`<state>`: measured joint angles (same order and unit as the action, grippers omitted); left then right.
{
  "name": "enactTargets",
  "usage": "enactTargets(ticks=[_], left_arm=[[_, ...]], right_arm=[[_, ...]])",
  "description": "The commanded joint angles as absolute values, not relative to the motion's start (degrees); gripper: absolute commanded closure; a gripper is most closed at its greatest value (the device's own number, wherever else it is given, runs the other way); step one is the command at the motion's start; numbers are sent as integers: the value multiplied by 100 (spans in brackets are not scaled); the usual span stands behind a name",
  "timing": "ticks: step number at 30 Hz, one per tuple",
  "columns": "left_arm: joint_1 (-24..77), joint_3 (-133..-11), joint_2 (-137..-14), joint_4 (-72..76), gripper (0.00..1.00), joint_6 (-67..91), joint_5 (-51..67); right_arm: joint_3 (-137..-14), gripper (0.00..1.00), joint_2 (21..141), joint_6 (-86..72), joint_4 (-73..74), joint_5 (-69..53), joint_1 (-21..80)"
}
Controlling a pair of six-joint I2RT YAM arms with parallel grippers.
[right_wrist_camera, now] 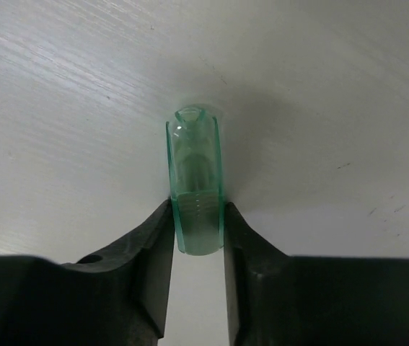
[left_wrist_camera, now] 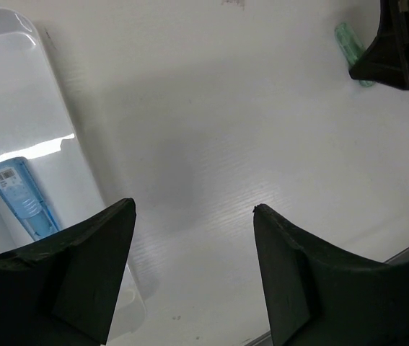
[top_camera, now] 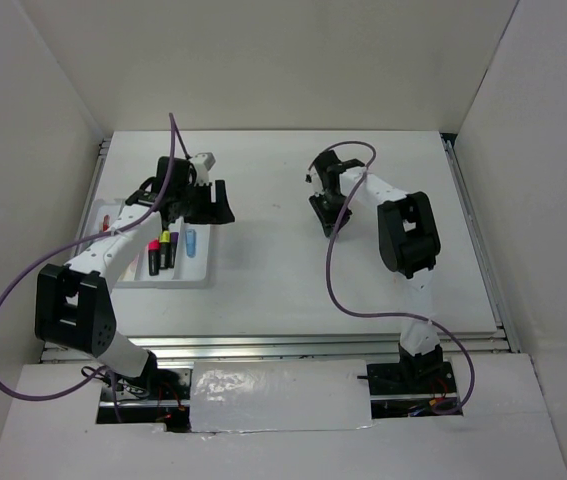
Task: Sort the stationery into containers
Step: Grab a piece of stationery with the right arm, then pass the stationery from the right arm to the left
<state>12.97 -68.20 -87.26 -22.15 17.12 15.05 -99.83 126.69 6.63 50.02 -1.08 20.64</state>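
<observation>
A translucent mint highlighter (right_wrist_camera: 195, 166) lies on the white tabletop, and my right gripper (right_wrist_camera: 198, 213) is shut on its near end, both fingers pressed to its sides. From above, that gripper (top_camera: 325, 218) sits mid-table, pointing down. The same highlighter (left_wrist_camera: 350, 43) shows in the left wrist view under a black finger (left_wrist_camera: 395, 43). My left gripper (left_wrist_camera: 193, 209) hangs open and empty over bare table just right of the white tray (left_wrist_camera: 16, 72). The tray (top_camera: 203, 282) holds a blue highlighter (left_wrist_camera: 24, 198), a pink one (top_camera: 153, 250) and a yellow-and-black one (top_camera: 166, 245).
High white walls close in the table on three sides. A metal rail (top_camera: 313, 345) runs along the near edge in front of both arm bases. A purple cable (top_camera: 23, 270) loops off the left arm, and another trails from the right arm.
</observation>
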Motion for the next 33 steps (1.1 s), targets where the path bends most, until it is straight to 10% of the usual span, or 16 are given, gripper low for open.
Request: enactTargets(ticks=[1,5,25,33], left_arm=[[1152,-6663,-8693,-1856,22,2116,1800],[1072,-6513,-8535,-1505,21,2644,2320],[1828,-6566,-8965,-888,20,3823,2698],[1969,-6135,-8982,-607,63,3955,2944]], right_arm=[[-10064,74,12797,721,5247,-219,2109],[-9792,100,12034,712,5029,-1471,2144],[-10054,100,11030,-448,4456,-2778,3744],[-10195,100,10942,-545,4430,-2611,3771]])
